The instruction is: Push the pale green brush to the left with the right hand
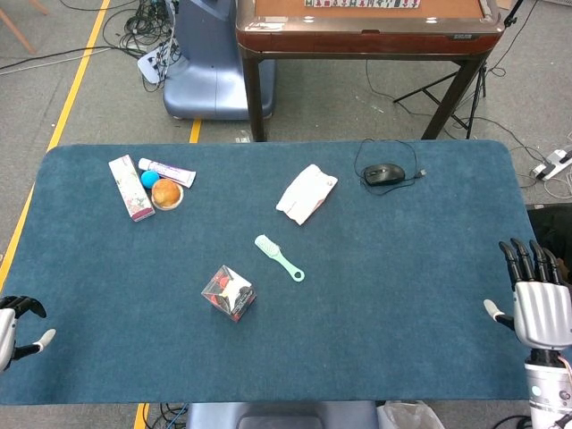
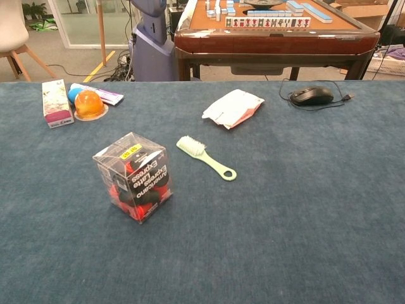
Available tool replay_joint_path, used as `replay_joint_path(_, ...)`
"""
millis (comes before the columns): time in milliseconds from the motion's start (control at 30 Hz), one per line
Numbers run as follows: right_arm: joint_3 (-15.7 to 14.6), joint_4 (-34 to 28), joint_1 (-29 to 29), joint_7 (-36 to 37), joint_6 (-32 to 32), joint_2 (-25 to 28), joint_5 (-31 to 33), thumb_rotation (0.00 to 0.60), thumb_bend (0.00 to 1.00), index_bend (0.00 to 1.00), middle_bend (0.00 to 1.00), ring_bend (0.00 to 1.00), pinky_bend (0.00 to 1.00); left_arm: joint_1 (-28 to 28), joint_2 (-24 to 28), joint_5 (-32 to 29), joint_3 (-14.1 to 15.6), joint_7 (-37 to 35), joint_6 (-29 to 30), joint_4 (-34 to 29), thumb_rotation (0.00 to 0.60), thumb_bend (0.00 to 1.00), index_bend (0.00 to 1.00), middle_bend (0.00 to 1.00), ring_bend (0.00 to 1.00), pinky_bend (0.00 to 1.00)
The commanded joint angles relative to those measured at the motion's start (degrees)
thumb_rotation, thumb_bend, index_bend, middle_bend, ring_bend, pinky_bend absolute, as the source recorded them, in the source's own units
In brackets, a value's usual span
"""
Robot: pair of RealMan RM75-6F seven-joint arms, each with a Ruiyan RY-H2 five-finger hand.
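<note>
The pale green brush [image 1: 279,256] lies flat near the middle of the blue table, bristle head to the upper left and ringed handle to the lower right; the chest view shows the brush [image 2: 206,158] too. My right hand [image 1: 540,306] hovers at the table's right edge, far from the brush, fingers straight and apart, holding nothing. My left hand [image 1: 12,327] shows only partly at the lower left edge, with dark fingers curled; its state is unclear. Neither hand appears in the chest view.
A clear box of red and black items [image 1: 229,292] stands just left of the brush. A white cloth [image 1: 306,193] and a black mouse [image 1: 384,173] lie behind it. A pink carton [image 1: 130,188], a tube [image 1: 167,172] and an orange ball [image 1: 165,192] sit at the far left.
</note>
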Motion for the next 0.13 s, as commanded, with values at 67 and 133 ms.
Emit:
replay_joint_path(67,0.8,0.2,-0.5,1.4,-1.4,0.9,0.8,0.600,0.00,0.12,0.10,0.00,0.11,-0.3,-0.2,-0.2,0.1,0.3,-0.5,0.1,0.600,0.17,0.54,0.49,0.34,0.49)
replay_joint_path(133,1.2,0.1,-0.7,1.9,-2.2,1.3,1.0,0.600,0.00,0.12,0.10,0.00,0.11,-0.4,-0.4,-0.2,0.2,0.6,-0.8,0.3,0.600,0.17,0.54,0.49,0.34,0.49)
